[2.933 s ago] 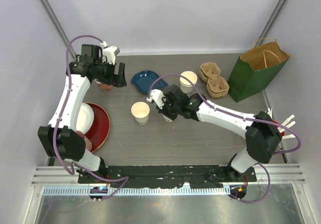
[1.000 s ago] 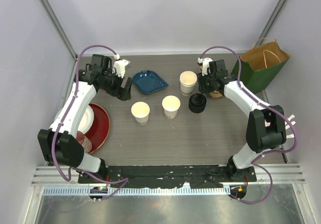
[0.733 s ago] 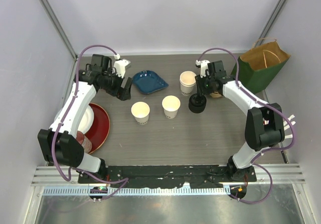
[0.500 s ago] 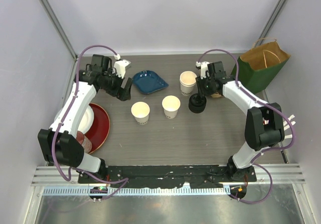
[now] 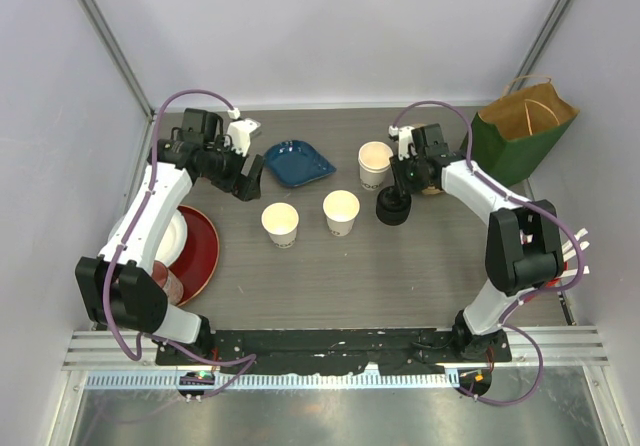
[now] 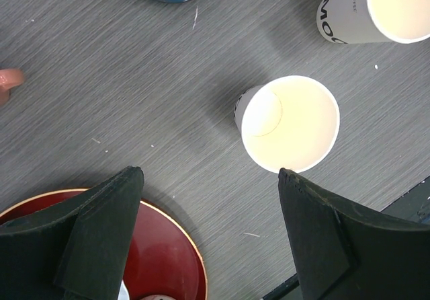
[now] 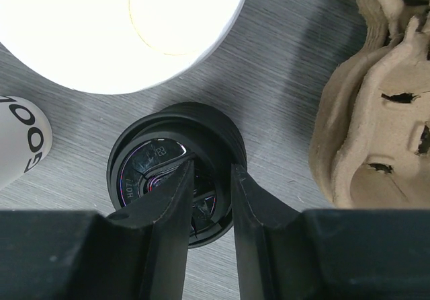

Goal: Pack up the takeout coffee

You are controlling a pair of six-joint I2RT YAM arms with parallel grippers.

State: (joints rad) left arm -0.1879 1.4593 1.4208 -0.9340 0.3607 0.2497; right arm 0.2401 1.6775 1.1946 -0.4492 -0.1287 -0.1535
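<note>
While the left gripper (image 6: 209, 173) hangs with its jaws spread wide and nothing in them, the left cup (image 6: 289, 122) stands open-mouthed and lidless on the table (image 5: 330, 266) just ahead of it. The cup sits nearer the finger on the right of the wrist view, and nothing touches it. Further ahead on that same side the middle cup (image 5: 341, 212) shows its lettered wall, no lid on it either. The red plate (image 6: 171, 253) sits under the other finger, and the blue dish (image 5: 297, 160) lies well ahead.

Now over to the right gripper (image 7: 207, 179): it's down on the stack of black lids (image 7: 201, 122). Its two fingers (image 7: 168, 202) are close together astride the top lid's rim, with a sliver of lid showing in the narrow gap. Whether they've actually pinched it can't be told. The far cup (image 7: 121, 24), bright inside and uncovered, stands just beyond the fingertips, right beside the lids. Stacked pulp carriers (image 7: 376, 98) lie off to one side of the hand, and the green paper bag (image 5: 515, 131) stands right beyond them
</note>
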